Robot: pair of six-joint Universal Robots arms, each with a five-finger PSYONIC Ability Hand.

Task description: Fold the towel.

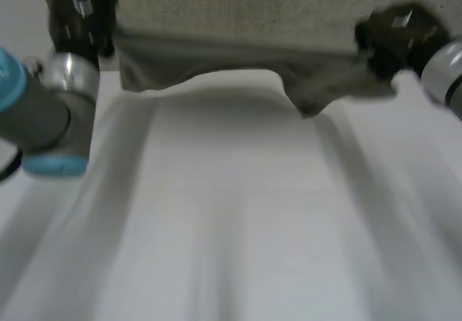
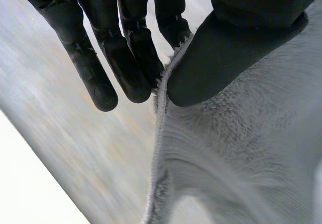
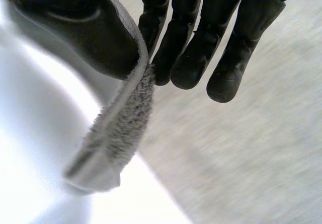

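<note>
Nearest the head camera is the left arm (image 1: 50, 119), grey with a blue cap, above the white table (image 1: 238, 227). Beyond it the left hand (image 1: 79, 18) and the right hand (image 1: 393, 36) each hold one end of the grey towel's (image 1: 274, 11) near edge, raised off the table. Between the two hands that edge is stretched nearly straight. A loose lobe of cloth hangs lowest just beside the right hand, so I judge the pull across the edge is uneven.

Along the left hand's (image 2: 236, 38) palm, the thumb presses the hem against the straight fingers (image 2: 126, 68). It is a pinch right at the towel's (image 2: 241, 153) rim, and the rest of the cloth falls away below the thumb. So little cloth lies inside the pinch that a tug could draw the hem out.

At the right hand (image 3: 85, 32) the hold is much the same. The thumb clamps a thin strip of towel (image 3: 121, 128) against the fingers (image 3: 191, 58), and the end of the strip hangs free below the fingertips. That loose end could tuck under or crease when the edge is laid down.

If one hand leads the other, or one pinch lets go first, the fold would probably land skewed, with the middle bunching between the hands.
</note>
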